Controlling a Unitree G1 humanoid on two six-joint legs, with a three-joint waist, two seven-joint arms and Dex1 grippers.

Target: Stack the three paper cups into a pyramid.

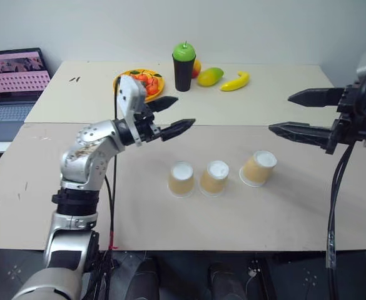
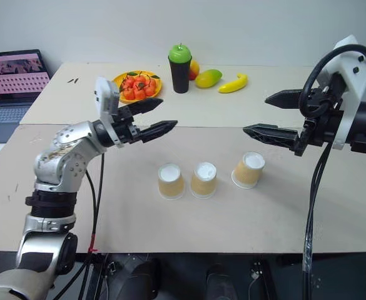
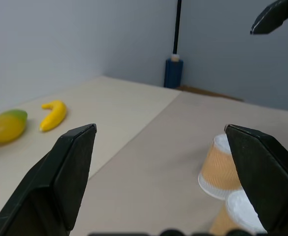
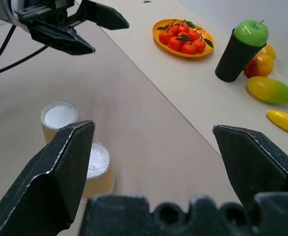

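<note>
Three paper cups unstacked, no readable print.

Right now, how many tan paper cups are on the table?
3, all upside down in a row on the near table: left cup and middle cup side by side, right cup set apart. None stacked; none appears hidden.

Left gripper open, nothing between its fingers. Two cups beyond it, one just beside the other. Mango and banana lie farther off
</note>
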